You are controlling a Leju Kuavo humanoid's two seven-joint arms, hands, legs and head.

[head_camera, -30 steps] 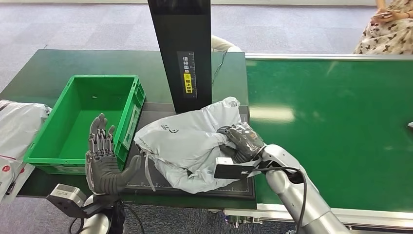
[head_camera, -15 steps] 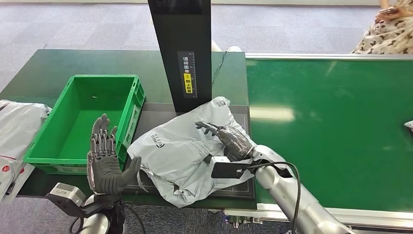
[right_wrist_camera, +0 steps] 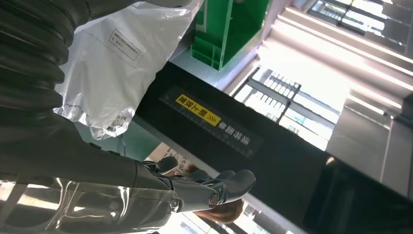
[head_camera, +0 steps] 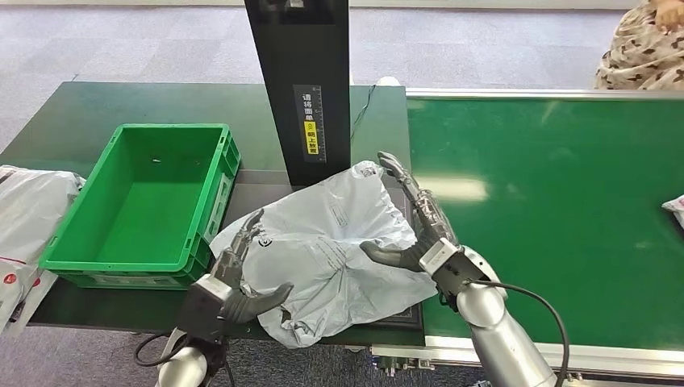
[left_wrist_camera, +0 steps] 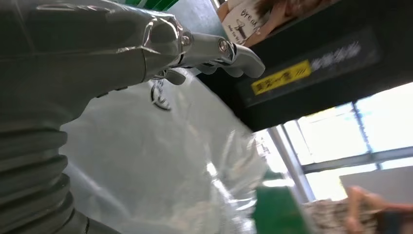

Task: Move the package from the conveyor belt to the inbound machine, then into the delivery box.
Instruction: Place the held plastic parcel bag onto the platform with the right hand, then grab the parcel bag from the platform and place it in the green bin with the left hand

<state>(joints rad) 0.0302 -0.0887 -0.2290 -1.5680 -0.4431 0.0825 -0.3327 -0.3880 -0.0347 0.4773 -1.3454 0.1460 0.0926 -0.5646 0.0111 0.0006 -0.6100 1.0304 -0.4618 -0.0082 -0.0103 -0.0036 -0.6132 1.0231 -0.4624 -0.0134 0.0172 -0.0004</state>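
Observation:
A crumpled grey-white package (head_camera: 319, 254) lies on the black platform (head_camera: 258, 189) of the inbound machine, in front of its black column (head_camera: 298, 89). My left hand (head_camera: 230, 284) is at the package's near left edge, fingers apart and thumb against the plastic, holding nothing. My right hand (head_camera: 419, 232) stands at the package's right side, fingers stretched upward and thumb lying on the bag. The left wrist view shows the package (left_wrist_camera: 160, 161) beyond the spread fingers (left_wrist_camera: 229, 48). The package (right_wrist_camera: 112, 58) also shows in the right wrist view. An empty green delivery box (head_camera: 141, 197) sits left of the platform.
The green conveyor belt (head_camera: 548, 210) stretches to the right, with another package (head_camera: 676, 205) at its far right edge. More white packages (head_camera: 24, 218) lie left of the box. A person (head_camera: 645, 48) sits at the back right. The dark green table (head_camera: 121, 101) extends behind the box.
My right hand has let go of the package and opened, fingers raised. My left hand has dropped from upright and moved right to the package's edge. The package has spread out flatter.

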